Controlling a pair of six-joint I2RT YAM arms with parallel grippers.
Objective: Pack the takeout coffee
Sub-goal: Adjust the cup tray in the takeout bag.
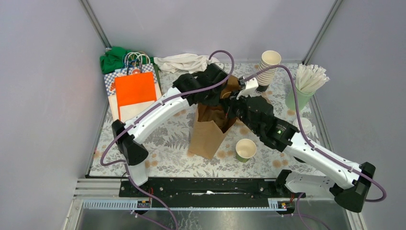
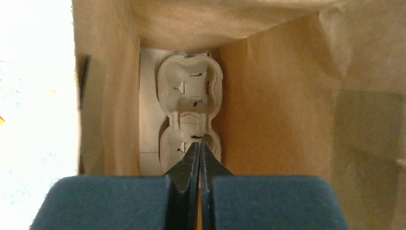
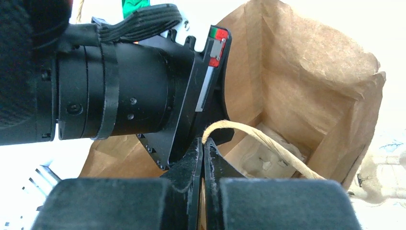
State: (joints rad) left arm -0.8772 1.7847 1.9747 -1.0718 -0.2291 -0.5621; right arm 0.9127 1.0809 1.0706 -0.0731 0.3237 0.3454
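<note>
The table (image 1: 163, 143), covered in a leaf print, carried a brown bag (image 1: 207, 136) standing upright and open near its middle. The left arm (image 1: 153, 112) and right arm (image 1: 316, 153) both reached to the bag's mouth, one from each side. In the left wrist view, a pale pulp carrier (image 2: 190, 91) lay flat on the bag's floor. The cup (image 1: 245, 149), dark green outside and white inside, stood upright and open-topped on the table. It was just beside the bag's near right corner, outside the bag and apart from both arms. The right gripper (image 3: 203, 146) was pinched tight on the bag's twine handle (image 3: 261, 141), which looped out from between its tips. The left gripper (image 2: 198, 149) was closed too, tips together over the open bag. Whether it pinched anything could not be told.
</note>
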